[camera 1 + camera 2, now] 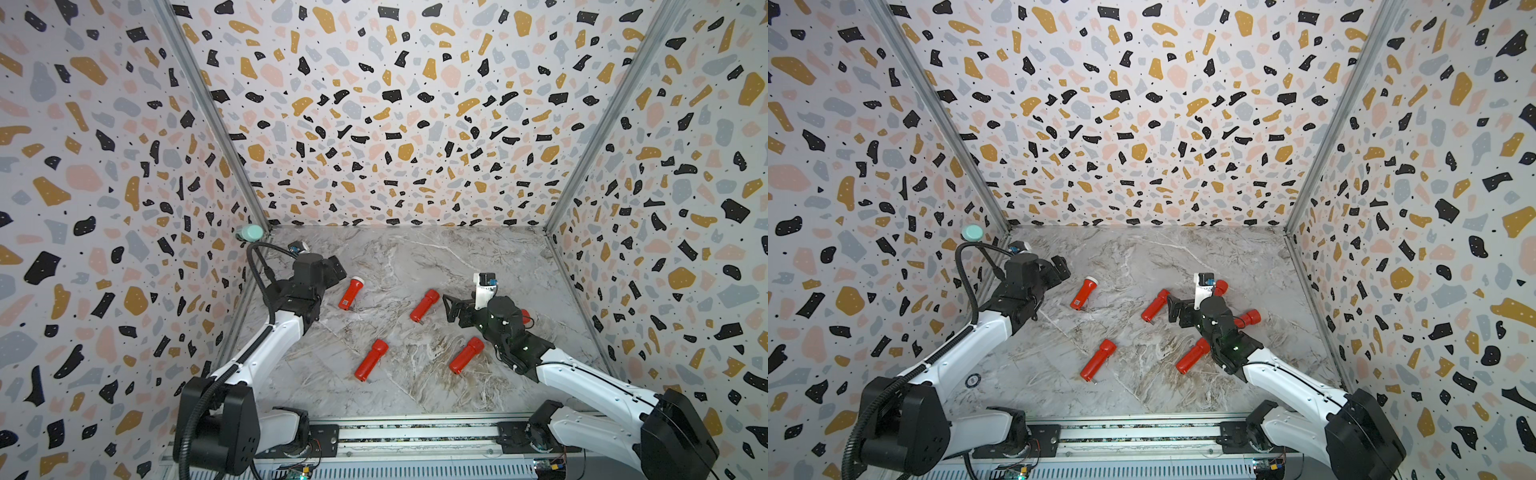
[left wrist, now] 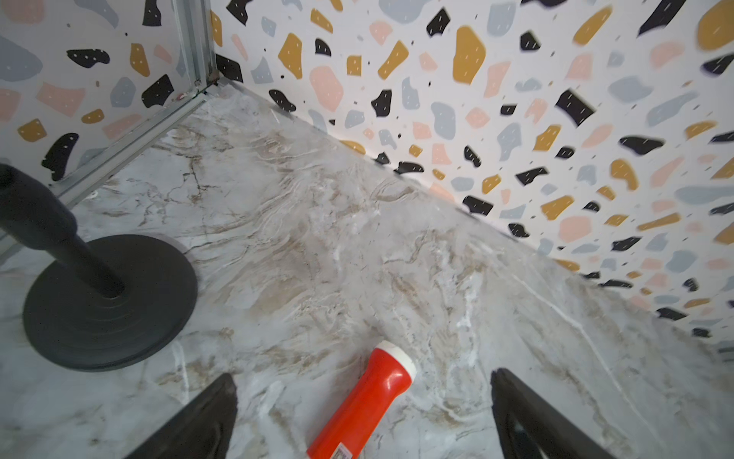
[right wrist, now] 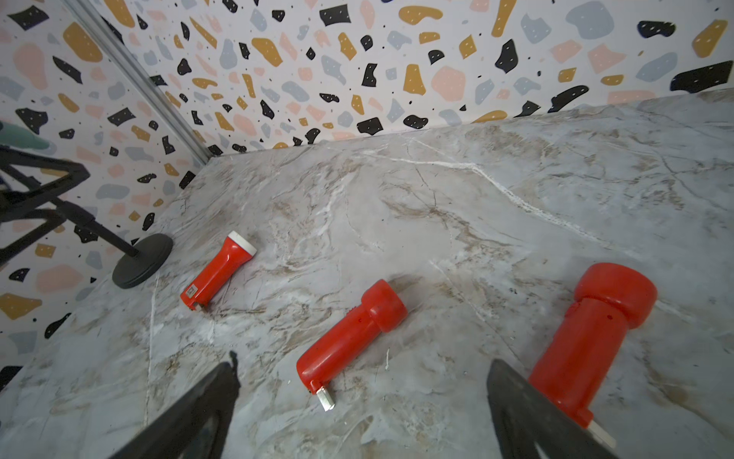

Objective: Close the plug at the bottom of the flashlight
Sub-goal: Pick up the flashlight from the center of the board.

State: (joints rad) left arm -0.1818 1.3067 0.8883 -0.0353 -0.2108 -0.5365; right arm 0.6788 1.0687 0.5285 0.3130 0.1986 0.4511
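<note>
Our two tools are spread wide, holding nothing. The left tool (image 2: 363,375) sits by a white-capped red plastic flashlight (image 2: 369,397) near the round black stand base (image 2: 107,302) — farther from it, the right tool (image 3: 362,361) faces an all-red flashlight (image 3: 351,337), metal plug (image 3: 327,399) out.

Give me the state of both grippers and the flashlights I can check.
Left gripper: open, empty.
Right gripper: open, empty.
White-headed flashlight: lying flat, plug appears out.
Middle flashlight: lying flat, plug sticking out.
Flashlight beside right gripper: lying flat, plug sticking out.
Two front flashlights: lying flat, plugs unclear.
</note>
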